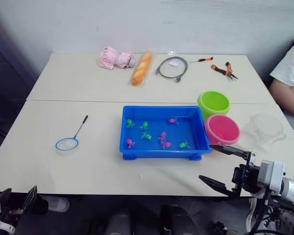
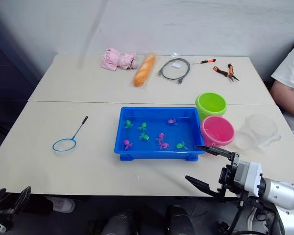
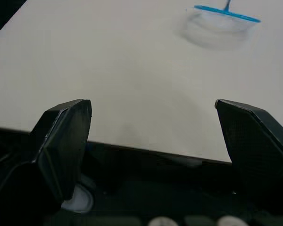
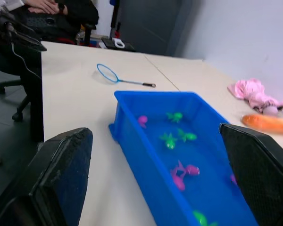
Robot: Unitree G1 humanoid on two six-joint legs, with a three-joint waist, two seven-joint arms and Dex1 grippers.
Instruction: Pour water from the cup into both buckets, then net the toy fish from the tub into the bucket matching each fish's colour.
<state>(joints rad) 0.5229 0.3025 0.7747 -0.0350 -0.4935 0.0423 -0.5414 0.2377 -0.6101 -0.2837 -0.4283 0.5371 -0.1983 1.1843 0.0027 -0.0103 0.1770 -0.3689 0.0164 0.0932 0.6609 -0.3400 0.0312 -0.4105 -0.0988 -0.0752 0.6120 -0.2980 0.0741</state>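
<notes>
Clear plastic cup (image 1: 265,128) stands on the table just beyond the wide-open, empty right pincer (image 1: 224,165).

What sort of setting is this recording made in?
Probably an office or lab test room: two pale tables pushed together against a plain wall, black-and-orange pliers and a coiled grey cable among the props, and a seated person beside it.

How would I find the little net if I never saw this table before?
Start at the big blue tub in the middle of the white table. Look to the robot's left of it, where the net lies flat and alone on the bare tabletop. It is the one thing with a round blue hoop on a thin dark handle.
</notes>
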